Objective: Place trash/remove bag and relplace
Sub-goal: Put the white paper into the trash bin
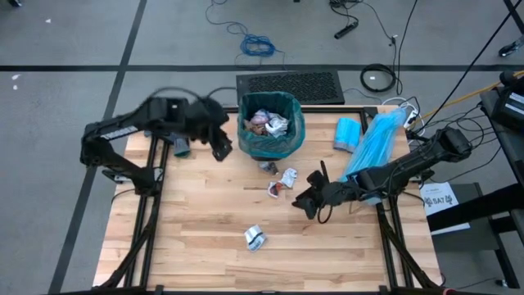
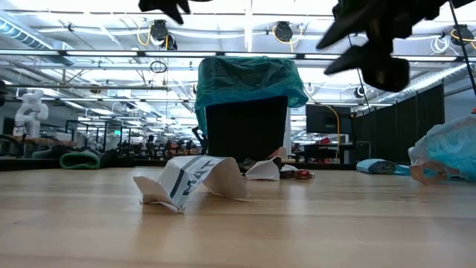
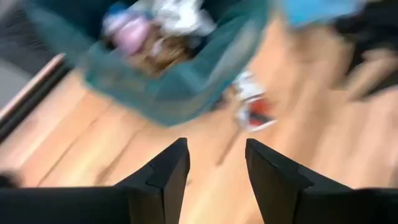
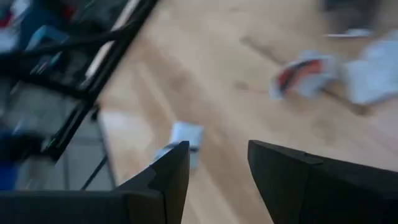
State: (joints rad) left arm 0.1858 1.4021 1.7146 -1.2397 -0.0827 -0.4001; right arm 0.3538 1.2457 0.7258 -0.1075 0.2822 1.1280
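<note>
Both grippers empty above a table with scraps left on it

Currently, the left gripper (image 1: pixel 219 146) is held just beside the black square bin (image 2: pixel 246 128), on its left in the high view, with its two dark fingers (image 3: pixel 166 177) parted and nothing between them. The bin is lined with the dark teal, translucent, crinkly plastic bag (image 1: pixel 271 123), whose rim is folded over the bin's top edge. Crumpled brown, white and purple scraps of trash (image 1: pixel 267 122) are seen piled inside it.

The right gripper (image 1: pixel 310 201) is positioned over the light wooden table (image 1: pixel 196 229), near the middle, with its fingers (image 4: pixel 169 180) also apart and empty. Just beside it, a red-and-white wrapper (image 1: pixel 275 188) and a white wad (image 1: pixel 288 177) lie on the wood. A striped white paper scrap (image 1: pixel 255 238) lies apart, nearer the front edge. A pale sky-blue plastic bag (image 1: pixel 375 144) rests at the table's right side.
</note>
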